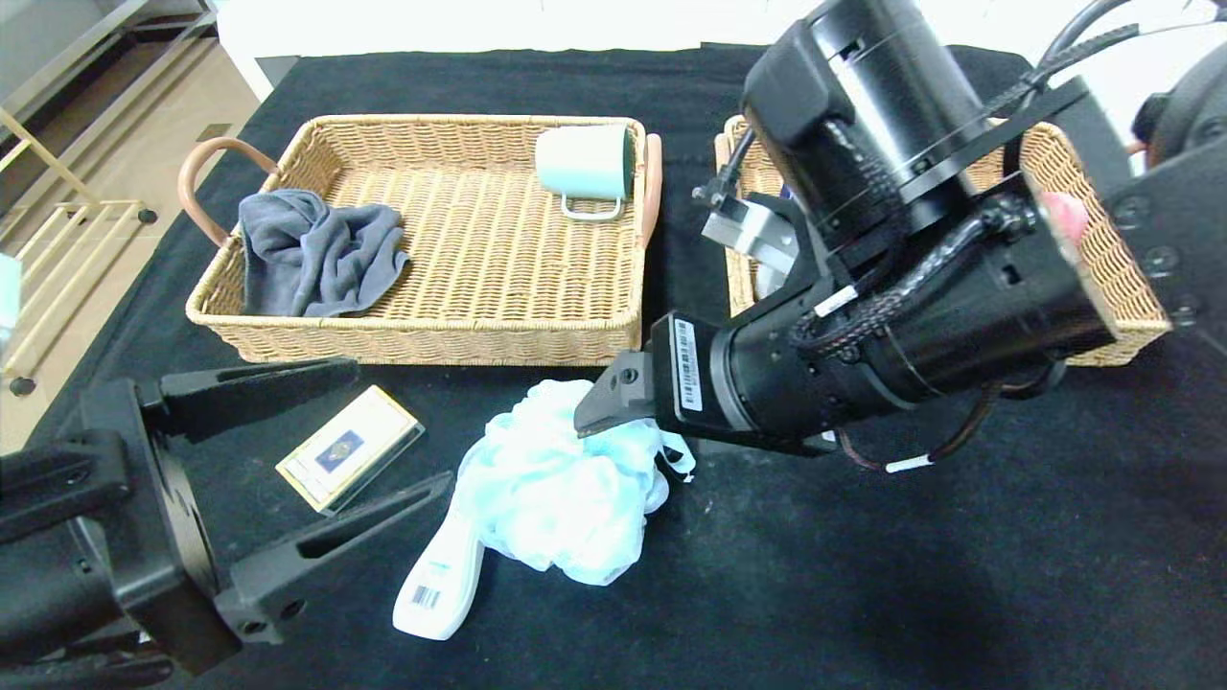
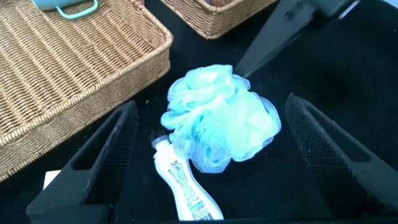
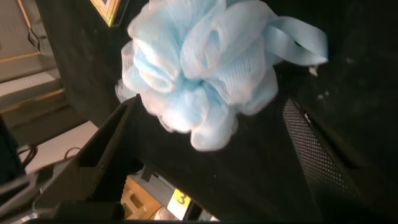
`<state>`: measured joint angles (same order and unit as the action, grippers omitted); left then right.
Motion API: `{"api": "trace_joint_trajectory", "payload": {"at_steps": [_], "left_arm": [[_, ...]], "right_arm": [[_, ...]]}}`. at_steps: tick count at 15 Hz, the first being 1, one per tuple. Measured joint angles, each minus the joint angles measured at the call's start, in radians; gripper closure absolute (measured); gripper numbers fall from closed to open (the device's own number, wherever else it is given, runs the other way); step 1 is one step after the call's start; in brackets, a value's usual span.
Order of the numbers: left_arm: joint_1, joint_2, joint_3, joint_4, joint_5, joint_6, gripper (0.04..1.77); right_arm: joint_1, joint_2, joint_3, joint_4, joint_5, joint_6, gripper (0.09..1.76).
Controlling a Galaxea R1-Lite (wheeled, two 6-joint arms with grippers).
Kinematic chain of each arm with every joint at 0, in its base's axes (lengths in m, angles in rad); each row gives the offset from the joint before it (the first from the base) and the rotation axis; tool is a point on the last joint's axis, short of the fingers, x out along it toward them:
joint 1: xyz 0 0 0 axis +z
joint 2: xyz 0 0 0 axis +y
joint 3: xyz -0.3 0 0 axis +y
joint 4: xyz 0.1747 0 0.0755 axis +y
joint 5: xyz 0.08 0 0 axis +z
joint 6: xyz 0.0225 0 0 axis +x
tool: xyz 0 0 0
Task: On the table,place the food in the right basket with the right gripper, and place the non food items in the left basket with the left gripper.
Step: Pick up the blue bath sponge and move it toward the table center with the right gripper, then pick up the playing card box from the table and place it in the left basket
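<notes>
Head view, one pale blue mesh bath pouf (image 1: 561, 479) on the table (image 1: 959, 575), lying directly under the tip of the right gripper (image 1: 613, 402), which reaches in from the right basket's side; in the right wrist view the pouf (image 3: 199, 74) sits between the two spread fingers (image 3: 106, 149), the jaws wide apart and closed on nothing, a ribbon loop trailing from the pouf's side. One slim white bottle (image 1: 443, 580): lying flat, one end against the pouf's edge, the other, barcoded end pointing toward the robot, long axis running from the pouf down toward the near table edge; its cap shows beside the pouf in the left wrist view. One flat gold-edged card box (image 1: 350, 448): lying flat on the table below the left gripper (image 1: 383, 436), which hovers high at the near left, its jaws spread wide and empty; the left wrist view shows pouf and bottle (image 2: 186, 186) ahead of those fingers. Two wicker baskets: the left basket (image 1: 288, 335), beyond the left gripper, holds one grey cloth (image 1: 312, 254) and one pale green mug (image 1: 585, 165) on its side; the right basket (image 1: 1122, 278) is largely covered by the right arm, which blocks most of its contents; one pinkish item (image 1: 1069, 213) shows at its far rim, not identifiable.
</notes>
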<state>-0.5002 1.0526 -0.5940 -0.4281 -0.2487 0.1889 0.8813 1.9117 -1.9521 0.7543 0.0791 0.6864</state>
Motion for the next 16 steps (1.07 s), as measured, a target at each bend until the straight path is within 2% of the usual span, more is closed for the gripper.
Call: {"api": "trace_joint_trajectory", "payload": {"at_steps": [2,4,8,11,13,15,16], "left_arm": [[0.0,0.005,0.003,0.0,0.001,-0.001,0.09],[0.0,0.014,0.006,0.0,0.001,0.0,0.09],[0.0,0.029,0.006,0.0,0.004,-0.003,0.09],[0.011,0.036,0.006,0.001,0.019,-0.006,0.09],[0.034,0.042,0.001,0.004,0.064,-0.003,0.09],[0.041,0.046,-0.023,0.067,0.091,-0.003,0.09],[0.042,0.045,-0.041,0.112,0.099,-0.005,0.09]], "right_arm": [[-0.004,-0.048,0.019,0.037,0.001,-0.009,0.19],[-0.017,-0.11,0.092,0.044,0.002,-0.054,0.18],[-0.082,-0.265,0.366,-0.012,0.016,-0.235,0.16],[-0.146,-0.379,0.654,-0.236,0.029,-0.385,0.16],[-0.199,-0.446,0.839,-0.431,0.058,-0.489,0.15],[-0.27,-0.51,0.993,-0.608,0.136,-0.597,0.15],[-0.294,-0.535,1.039,-0.655,0.163,-0.634,0.15]]}}
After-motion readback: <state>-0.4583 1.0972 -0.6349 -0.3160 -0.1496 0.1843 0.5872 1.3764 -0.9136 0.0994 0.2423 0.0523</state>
